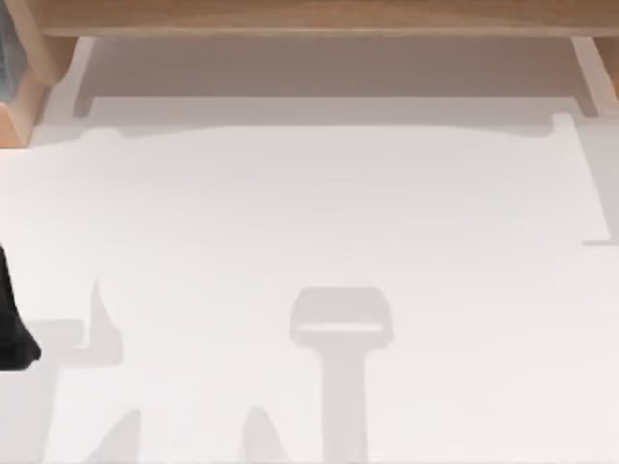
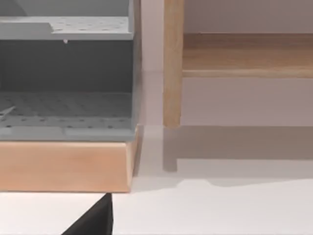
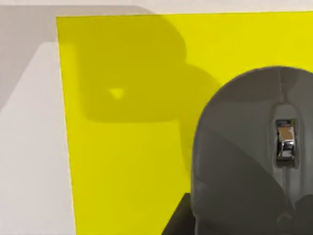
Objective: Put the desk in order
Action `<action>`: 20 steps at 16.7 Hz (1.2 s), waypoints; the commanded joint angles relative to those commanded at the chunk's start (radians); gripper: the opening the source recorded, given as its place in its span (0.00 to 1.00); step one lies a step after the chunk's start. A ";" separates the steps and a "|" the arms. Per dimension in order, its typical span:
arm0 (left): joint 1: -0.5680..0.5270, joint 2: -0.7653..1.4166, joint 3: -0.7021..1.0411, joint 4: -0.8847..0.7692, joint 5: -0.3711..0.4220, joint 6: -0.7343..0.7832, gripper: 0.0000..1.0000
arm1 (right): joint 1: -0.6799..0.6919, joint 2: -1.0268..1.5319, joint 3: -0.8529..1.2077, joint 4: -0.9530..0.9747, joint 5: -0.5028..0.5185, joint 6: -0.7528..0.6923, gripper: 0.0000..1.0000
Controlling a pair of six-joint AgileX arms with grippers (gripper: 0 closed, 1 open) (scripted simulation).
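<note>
**White desk surface, a mouse on a yellow mat**

Seen from above, the desk is a bare white surface crossed by grey shadows. A dark piece of the left arm shows at its left edge. At the far side runs the tan wooden shelf on uprights.

The left wrist view has a dark hand tip nearest; whether it is released or clenched cannot be told. Beyond it, a grey perforated tray sits on a wooden base, beside an upright.

The right wrist view has a grey mouse resting on a yellow mat.
</note>
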 joint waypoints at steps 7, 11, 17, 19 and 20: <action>0.000 0.000 0.000 0.000 0.000 0.000 1.00 | 0.001 -0.024 0.025 0.018 -0.004 0.000 0.00; 0.000 0.000 0.000 0.000 0.000 0.000 1.00 | 0.001 -0.031 0.030 0.030 -0.005 0.001 0.00; 0.000 0.000 0.000 0.000 0.000 0.000 1.00 | 0.002 -0.017 0.014 0.039 -0.003 0.002 0.00; 0.000 0.000 0.000 0.000 0.000 0.000 1.00 | 0.003 -0.003 0.001 0.039 -0.002 0.002 0.00; 0.000 0.000 0.000 0.000 0.000 0.000 1.00 | 0.003 0.006 -0.008 0.037 0.000 0.002 0.00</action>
